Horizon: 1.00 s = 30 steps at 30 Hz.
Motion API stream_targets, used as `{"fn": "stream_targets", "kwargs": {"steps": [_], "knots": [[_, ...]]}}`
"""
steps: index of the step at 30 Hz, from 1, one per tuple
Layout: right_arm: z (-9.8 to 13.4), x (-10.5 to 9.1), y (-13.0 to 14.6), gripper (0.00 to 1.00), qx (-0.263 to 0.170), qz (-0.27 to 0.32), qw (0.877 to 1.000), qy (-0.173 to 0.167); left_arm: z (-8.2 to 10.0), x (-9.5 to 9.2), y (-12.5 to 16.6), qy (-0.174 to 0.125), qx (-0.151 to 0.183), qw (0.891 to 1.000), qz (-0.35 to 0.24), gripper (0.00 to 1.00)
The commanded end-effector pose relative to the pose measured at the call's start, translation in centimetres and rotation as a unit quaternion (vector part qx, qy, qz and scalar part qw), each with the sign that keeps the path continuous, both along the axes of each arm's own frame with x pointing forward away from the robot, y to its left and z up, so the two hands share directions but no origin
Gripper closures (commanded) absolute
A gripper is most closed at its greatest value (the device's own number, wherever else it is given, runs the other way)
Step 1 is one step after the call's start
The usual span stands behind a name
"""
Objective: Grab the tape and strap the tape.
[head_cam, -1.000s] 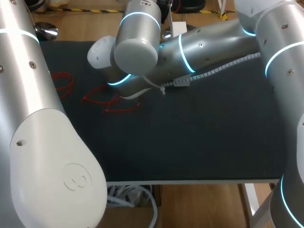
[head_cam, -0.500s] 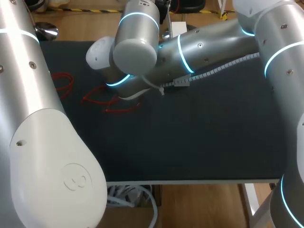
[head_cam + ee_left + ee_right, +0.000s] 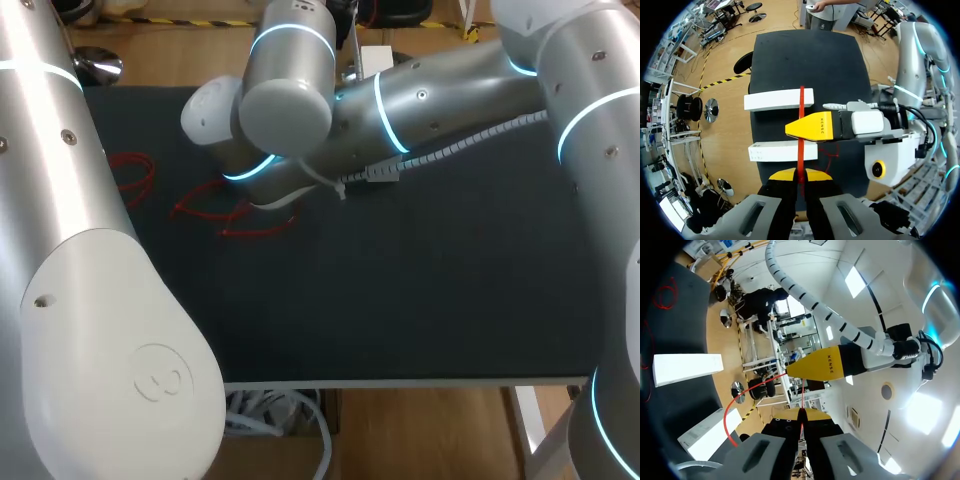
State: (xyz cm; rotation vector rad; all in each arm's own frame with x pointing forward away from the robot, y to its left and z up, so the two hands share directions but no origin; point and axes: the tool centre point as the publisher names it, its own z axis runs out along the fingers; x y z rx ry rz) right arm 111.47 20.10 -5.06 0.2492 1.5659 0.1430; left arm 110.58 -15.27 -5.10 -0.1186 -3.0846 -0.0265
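In the left wrist view, the left gripper (image 3: 800, 175) is closed on a thin red tape (image 3: 801, 107), which is pinched between its two yellow tips. From the fingers the tape runs straight ahead. Just ahead of them it crosses the nearer white block (image 3: 782, 150). Then it passes the yellow tip of the right gripper (image 3: 802, 129), which comes in from the side. After that it crosses the farther white block (image 3: 779, 100) and ends a little beyond it. Both blocks lie across the dark table (image 3: 805, 55).

In the right wrist view, the right gripper (image 3: 801, 414) is also closed on the red tape (image 3: 730, 415), with the tips pressed together on it. From there the tape bends away in a curve to one side of the fingers. The left gripper (image 3: 812, 366) is just ahead of the tips.

In the head view both grippers are hidden under the right arm (image 3: 400, 100). Loose red tapes (image 3: 235, 215) lie on the table beside this arm, and another red loop (image 3: 135, 172) lies near the left arm (image 3: 80, 250).
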Motion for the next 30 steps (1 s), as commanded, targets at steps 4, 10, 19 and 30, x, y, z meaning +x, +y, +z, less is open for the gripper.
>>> {"fn": "stream_targets", "kwargs": {"steps": [4,10,19,30], "knots": [[0.28,0.01,-0.07,1.0,0.0,0.004,1.0,0.004,0.09,0.02,-0.11,0.0,0.002,1.0,0.001,1.0],[0.24,0.14,0.19,1.0,0.001,0.009,1.0,0.005,0.09,0.02,-0.11,0.0,0.002,1.0,0.001,1.0],[0.18,0.31,0.48,1.0,0.003,0.015,1.0,0.008,0.09,0.02,-0.11,0.0,0.002,1.0,0.001,1.0],[0.25,0.42,0.71,1.0,0.003,0.019,1.0,0.007,0.09,0.02,-0.11,0.0,0.002,1.0,0.001,1.0]]}}
